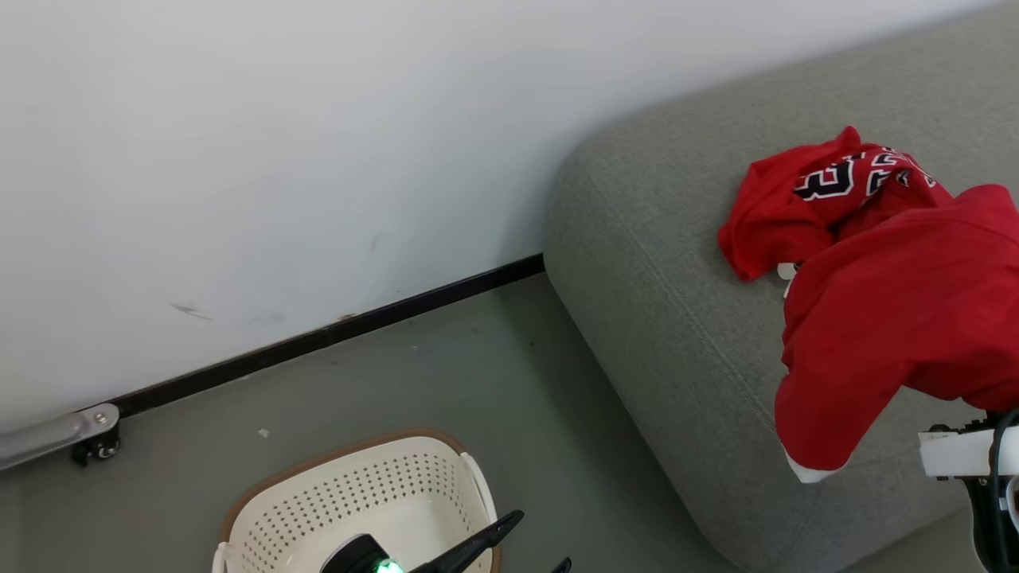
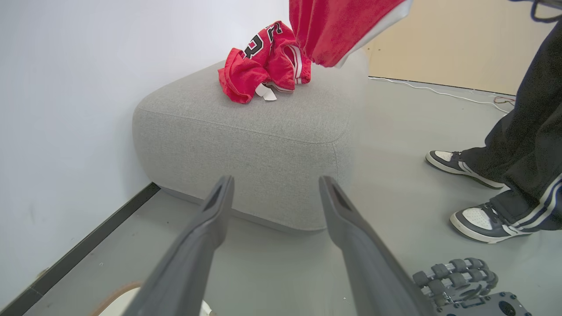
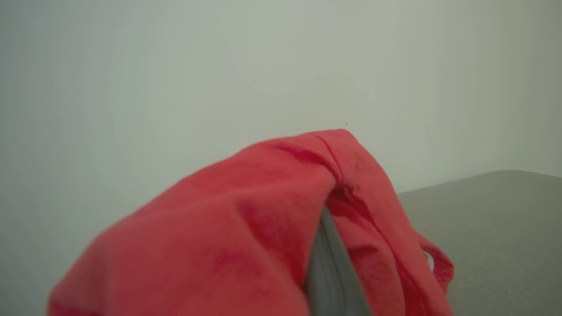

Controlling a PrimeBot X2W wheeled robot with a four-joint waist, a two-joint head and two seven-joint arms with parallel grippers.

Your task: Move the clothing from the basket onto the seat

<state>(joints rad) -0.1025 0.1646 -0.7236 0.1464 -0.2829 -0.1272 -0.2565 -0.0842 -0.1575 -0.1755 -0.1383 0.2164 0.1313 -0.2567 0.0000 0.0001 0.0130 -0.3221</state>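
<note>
The white-trimmed garment point(image 1: 899, 318) hangs from the right gripper point(image 3: 327, 245), whose jaws are closed on the cloth, over the seat point(image 1: 653, 302) near its front edge. Just behind it, the numbered garment point(image 1: 828, 199) lies crumpled on the seat top. The basket point(image 1: 263, 493) stands on the floor point(image 1: 478, 374) well apart from the seat. What shows of its inside is bare plastic. The left gripper point(image 2: 274, 184) hovers above it, jaws wide and holding nothing. Open floor separates basket and seat, and a person's shoes point(image 2: 478, 219) stand beside the seat.
</note>
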